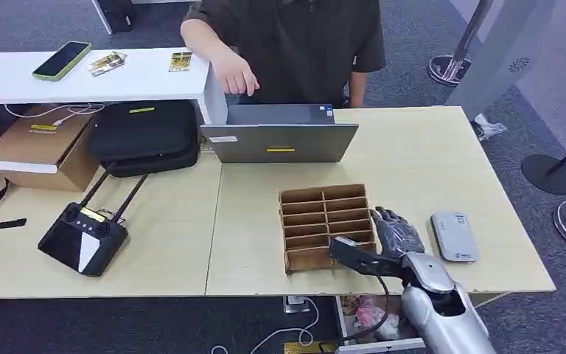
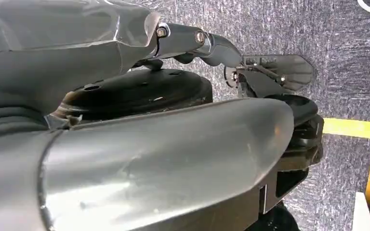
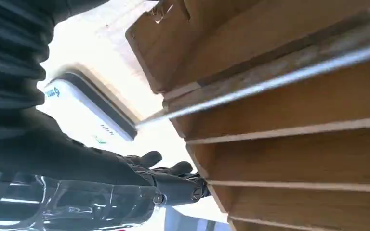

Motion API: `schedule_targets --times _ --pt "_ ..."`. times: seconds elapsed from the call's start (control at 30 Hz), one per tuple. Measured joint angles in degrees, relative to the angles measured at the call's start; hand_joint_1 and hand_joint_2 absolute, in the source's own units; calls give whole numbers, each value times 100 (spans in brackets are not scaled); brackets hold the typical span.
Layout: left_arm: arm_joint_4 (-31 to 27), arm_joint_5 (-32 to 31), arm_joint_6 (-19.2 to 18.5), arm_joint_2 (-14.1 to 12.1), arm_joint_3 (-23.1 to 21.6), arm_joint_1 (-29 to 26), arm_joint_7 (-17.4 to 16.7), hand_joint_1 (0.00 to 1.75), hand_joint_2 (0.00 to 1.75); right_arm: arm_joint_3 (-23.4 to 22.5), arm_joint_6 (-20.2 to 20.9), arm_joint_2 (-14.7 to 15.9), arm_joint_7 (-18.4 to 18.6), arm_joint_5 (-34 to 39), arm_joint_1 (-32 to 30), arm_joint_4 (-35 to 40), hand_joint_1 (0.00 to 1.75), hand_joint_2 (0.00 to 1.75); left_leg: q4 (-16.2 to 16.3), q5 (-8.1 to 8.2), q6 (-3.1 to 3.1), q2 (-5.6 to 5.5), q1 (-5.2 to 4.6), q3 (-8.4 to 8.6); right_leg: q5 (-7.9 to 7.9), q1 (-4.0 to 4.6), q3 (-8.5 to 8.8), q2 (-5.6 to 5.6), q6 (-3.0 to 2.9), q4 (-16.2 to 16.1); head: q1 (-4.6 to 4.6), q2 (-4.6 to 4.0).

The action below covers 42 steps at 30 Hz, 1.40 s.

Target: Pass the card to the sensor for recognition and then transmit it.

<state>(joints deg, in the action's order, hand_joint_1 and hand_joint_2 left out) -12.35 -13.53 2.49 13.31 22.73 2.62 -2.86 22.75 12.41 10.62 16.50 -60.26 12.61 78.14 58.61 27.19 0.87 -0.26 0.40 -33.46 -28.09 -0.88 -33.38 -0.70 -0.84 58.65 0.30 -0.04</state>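
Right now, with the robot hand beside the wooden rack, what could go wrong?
The right robot hand sits close against the slotted wooden rack, so reaching in could shove or tip it. A card is thin, so the fingers may slip off. The sensor lies just beside the hand and could get bumped.

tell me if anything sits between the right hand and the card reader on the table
Nothing visible does. In the head view the right hand rests beside the wooden slotted box, and the white sensor lies on its other side with bare tabletop between them.
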Motion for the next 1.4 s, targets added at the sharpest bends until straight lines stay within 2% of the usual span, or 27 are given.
schedule_targets --times 0.43,0.67,0.93,1.2,1.4 --pt "0 81 48 7 2 -6 18 0 0 -225 -83 6 79 -183 -216 362 0 175 0 0 0 2 0 1 0 0 0 3 0 0 0 0" --pt "0 144 81 24 0 -16 68 0 0 -302 -195 186 98 -328 -296 917 0 175 2 0 0 1 -1 1 0 -1 0 1 0 -1 0 0" --pt "0 151 157 37 2 -19 103 0 0 -415 -195 464 234 -527 -778 1939 0 175 2 3 -1 1 -1 -1 0 -1 -2 3 0 -2 -2 0" --pt "0 122 181 48 2 -19 103 0 0 -455 -192 612 225 -568 -1083 2341 0 175 2 3 -1 2 0 1 0 -1 0 1 1 -1 0 0" --pt "0 66 195 50 2 -8 74 0 0 -435 -22 669 155 -411 -1264 2389 0 175 2 3 -1 2 0 1 0 -1 -1 3 1 -1 -2 0"
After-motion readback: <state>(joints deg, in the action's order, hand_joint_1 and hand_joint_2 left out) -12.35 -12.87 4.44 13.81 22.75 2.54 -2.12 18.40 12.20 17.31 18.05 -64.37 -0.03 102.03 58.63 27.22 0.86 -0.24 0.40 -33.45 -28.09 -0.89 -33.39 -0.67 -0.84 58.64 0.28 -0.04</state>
